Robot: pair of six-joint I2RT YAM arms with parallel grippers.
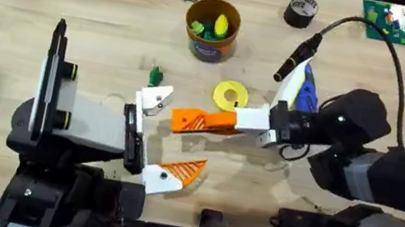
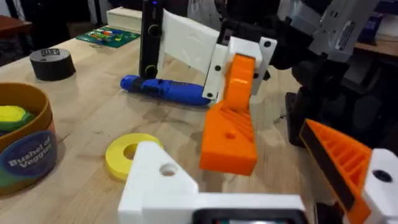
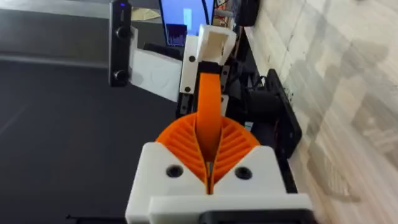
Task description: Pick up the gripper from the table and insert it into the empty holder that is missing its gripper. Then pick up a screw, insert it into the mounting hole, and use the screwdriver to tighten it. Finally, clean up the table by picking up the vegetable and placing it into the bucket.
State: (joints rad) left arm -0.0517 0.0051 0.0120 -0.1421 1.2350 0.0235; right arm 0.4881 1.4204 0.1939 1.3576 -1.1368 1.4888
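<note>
1. Found right claw clamped on the gripper, with both orange pads pressed against it, above the table's middle.
2. Noted the gripper held clear of the table, its free end pointed at the holder. Recorded that end as at or just beside the holder; could not tell whether it touched.
3. Found left claw spread wide apart and gripping nothing. Identified the holder as its bare white finger block and noted an orange finger on the other block.
4. Located the screwdriver lying on the table toward the right edge, partly under the right arm.
5. Located the vegetable on the table just beyond the holder.
6. Located the bucket upright near the middle of the far edge, with yellow and light green toy foods inside.
7. Noted a yellow disc flat on the table between the bucket and right claw.
</note>
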